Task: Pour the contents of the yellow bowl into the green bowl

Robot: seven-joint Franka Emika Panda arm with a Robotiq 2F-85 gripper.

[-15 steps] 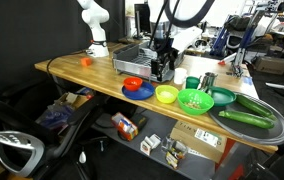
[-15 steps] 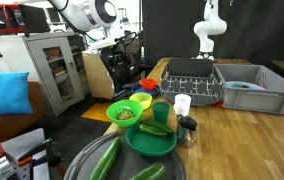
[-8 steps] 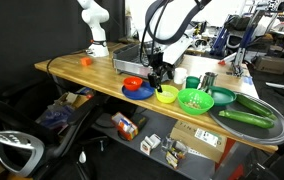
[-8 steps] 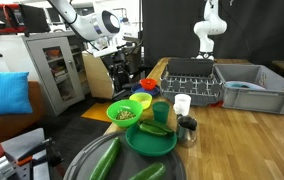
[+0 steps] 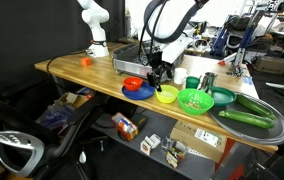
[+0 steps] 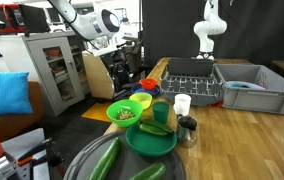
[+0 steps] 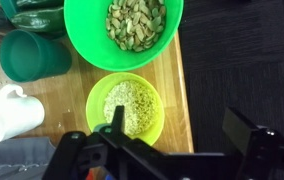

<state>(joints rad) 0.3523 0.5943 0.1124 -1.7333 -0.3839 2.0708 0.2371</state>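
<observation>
Wrist view: gripper [image 7: 177,132] spread wide, hovering well above the yellow bowl.
Grain-filled, it sits just beside the green bowl [image 7: 82,45] along the tabletop's edge.

One yellow bowl [image 7: 125,106], one lime-green bowl [image 7: 122,32], one red bowl [image 5: 132,82], one teal bowl [image 5: 222,97]. One white cup [image 7: 4,112], one dark green cup [image 7: 32,55]. At least two cucumbers [image 5: 244,118].

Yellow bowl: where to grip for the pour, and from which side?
Pinch the yellow bowl by its rim from above, straddling the wall on the side opposite the green bowl. It sits upright and full, so that likely leaves the pouring edge free.
</observation>
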